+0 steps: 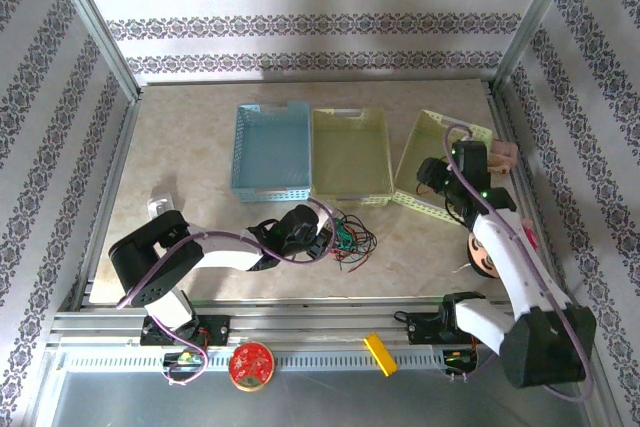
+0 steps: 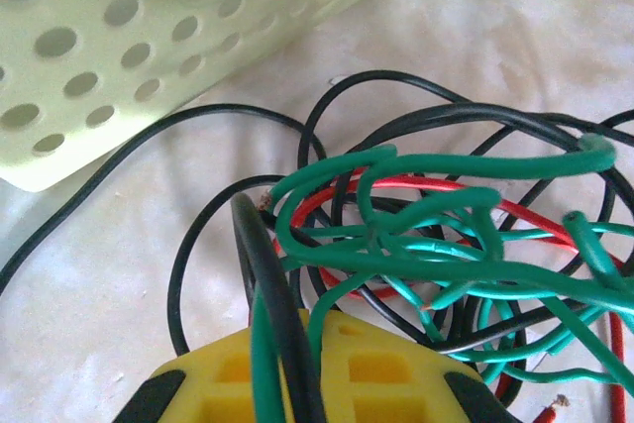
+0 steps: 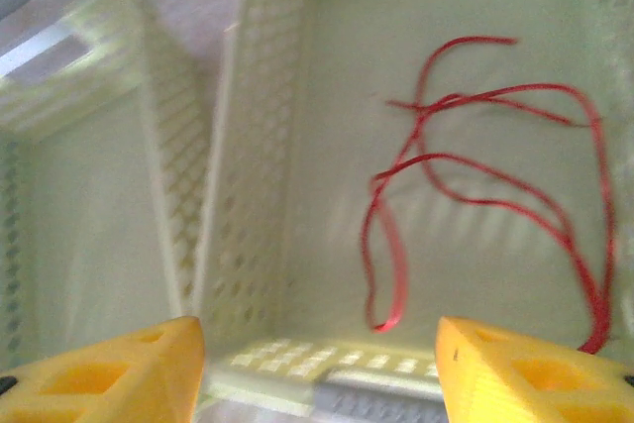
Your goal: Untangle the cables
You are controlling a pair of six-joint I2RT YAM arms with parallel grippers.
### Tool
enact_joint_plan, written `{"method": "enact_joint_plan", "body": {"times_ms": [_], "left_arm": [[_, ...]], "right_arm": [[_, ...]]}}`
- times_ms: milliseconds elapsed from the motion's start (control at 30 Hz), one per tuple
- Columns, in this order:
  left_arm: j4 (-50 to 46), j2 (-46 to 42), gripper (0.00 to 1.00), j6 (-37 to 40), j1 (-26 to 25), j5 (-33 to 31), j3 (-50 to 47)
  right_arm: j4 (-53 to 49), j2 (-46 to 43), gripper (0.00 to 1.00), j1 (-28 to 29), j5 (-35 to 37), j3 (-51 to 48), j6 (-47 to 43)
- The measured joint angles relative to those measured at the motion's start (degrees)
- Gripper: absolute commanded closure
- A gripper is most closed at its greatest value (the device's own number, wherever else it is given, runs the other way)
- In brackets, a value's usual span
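Looking down from the top camera, you find the cables (image 1: 352, 239) as a loose red, green and black clump on the table (image 1: 200, 147), near its middle and just on the near side of the middle basket (image 1: 350, 152). Your left arm (image 1: 225, 247) reaches in from the left, and the left jaws meet the clump's left side; from up here you cannot tell how they stand. A blue basket (image 1: 270, 147) sits just left of the middle one. The right basket (image 1: 420, 162) stands at an angle toward the far right. Your right arm (image 1: 505, 257) stretches out over it, with the right jaws above its near part.

On the left wrist camera, the yellow fingers (image 2: 386, 373) at the bottom edge are clamped on the cables (image 2: 426, 245). A black strand and a green strand rise from between them. The rest of the clump spreads to the right on the table, green loops lying over red and black. The pale perforated wall of the middle basket (image 2: 99, 56) fills the far left, and a black strand curves just beside it.

On the right wrist camera, which is blurred, the right jaws stand apart. You see one of the yellow fingers (image 3: 109, 373) at each bottom corner, with nothing between them. Below them a red cable (image 3: 475, 195) lies in loose curls on the floor of the right basket (image 3: 248, 175), apart from the clump. The middle basket (image 3: 79, 195) shows to the left.
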Motion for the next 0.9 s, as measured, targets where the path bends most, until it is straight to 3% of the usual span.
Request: {"method": "enact_joint_plan", "body": {"times_ms": [167,300,433,700,900], "left_arm": [[0.04,0.0,1.0,-0.22,0.0,-0.11,-0.2],[0.02,0.0,1.0,-0.46,0.0,-0.26,-0.17],[0.02,0.0,1.0,-1.05,0.0,-0.44,-0.17],[-1.09,0.0,1.0,-1.64,0.17,1.88,0.26],[-2.6,-0.55,1.0,-2.71,1.73,7.74,0.52]], "right_arm": [[-2.56,-2.43,0.42,11.32,-9.92,-2.19,-3.41],[-4.81,0.42,0.46,22.6,-18.86,-3.85,-7.04],[-6.93,3.19,0.49,30.95,-23.23,-3.91,-10.51],[-8.0,6.88,0.5,35.36,-26.45,-2.95,-13.99],[-7.78,10.49,0.49,37.46,-27.3,-0.74,-16.5]]}}
